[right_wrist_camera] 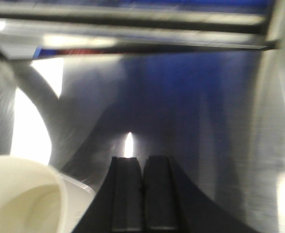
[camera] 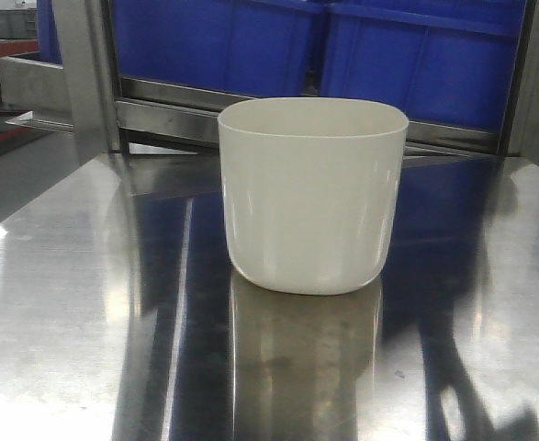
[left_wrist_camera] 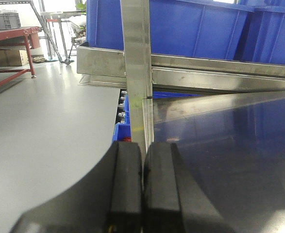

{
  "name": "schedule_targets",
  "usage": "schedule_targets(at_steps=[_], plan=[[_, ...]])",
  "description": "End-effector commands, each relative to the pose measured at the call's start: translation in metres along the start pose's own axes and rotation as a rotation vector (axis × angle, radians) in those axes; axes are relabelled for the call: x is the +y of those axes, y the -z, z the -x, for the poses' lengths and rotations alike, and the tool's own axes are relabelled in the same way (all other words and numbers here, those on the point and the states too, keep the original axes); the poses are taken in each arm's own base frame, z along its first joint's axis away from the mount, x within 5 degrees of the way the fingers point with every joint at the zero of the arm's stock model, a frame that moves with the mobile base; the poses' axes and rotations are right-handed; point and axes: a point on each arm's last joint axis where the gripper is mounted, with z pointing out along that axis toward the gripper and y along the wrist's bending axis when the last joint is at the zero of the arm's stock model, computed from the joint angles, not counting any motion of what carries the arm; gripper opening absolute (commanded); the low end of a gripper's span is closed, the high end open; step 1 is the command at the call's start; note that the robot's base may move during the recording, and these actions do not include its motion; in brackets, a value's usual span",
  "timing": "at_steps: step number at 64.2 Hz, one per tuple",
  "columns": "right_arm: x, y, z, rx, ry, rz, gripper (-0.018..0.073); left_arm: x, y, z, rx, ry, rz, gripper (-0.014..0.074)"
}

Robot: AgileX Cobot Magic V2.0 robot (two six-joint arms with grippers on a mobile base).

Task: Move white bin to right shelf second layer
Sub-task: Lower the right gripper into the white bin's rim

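White bin [camera: 313, 197] upright on steel tabletop [camera: 67, 322], not yet gripped; blue crates [camera: 416, 55] on the rack behind.
Left gripper [left_wrist_camera: 142, 184]: jaws pressed together, nothing between them, out at the table's left edge; right gripper [right_wrist_camera: 142, 194]: jaws likewise closed and empty, bin just beside it at lower left; bin looks empty, so probably light; thin glossy plastic, likely slippery, walls may flex; no handles and the base tapers, so pinch the rim wall, one finger inside; target shelf level not identifiable here.
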Motion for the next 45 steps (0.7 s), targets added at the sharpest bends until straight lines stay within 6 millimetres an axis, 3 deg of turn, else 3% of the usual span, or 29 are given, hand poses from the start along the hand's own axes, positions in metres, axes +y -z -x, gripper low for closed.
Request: schedule_targets(at_steps=[1,12,17,20,29,31,45], plan=[[0.021,0.004,0.016,-0.043,0.025,0.061,0.0053,0.0,0.0,-0.004,-0.061,0.009,0.004,0.0085],[0.045,-0.012,0.005,0.04,0.075,0.109,0.0056,0.0,0.0,-0.004,-0.061,0.009,0.004,0.0085],[0.053,-0.015,0.001,0.057,0.093,0.126,0.0107,0.0,0.0,-0.004,-0.061,0.009,0.004,0.0085],[0.056,-0.016,-0.001,0.062,0.104,0.135,0.0169,0.0,0.0,-0.004,-0.061,0.009,0.004,0.0085],[0.06,-0.015,-0.003,0.069,0.132,0.146,0.0504,0.0,0.0,-0.004,-0.061,0.009,0.004,0.0085],[0.06,-0.015,-0.004,0.073,0.132,0.145,0.0535,0.0,0.0,-0.004,-0.061,0.009,0.004,0.0085],[0.059,-0.015,-0.006,0.103,0.134,0.136,0.055,0.0,0.0,-0.004,-0.061,0.009,0.004,0.0085]])
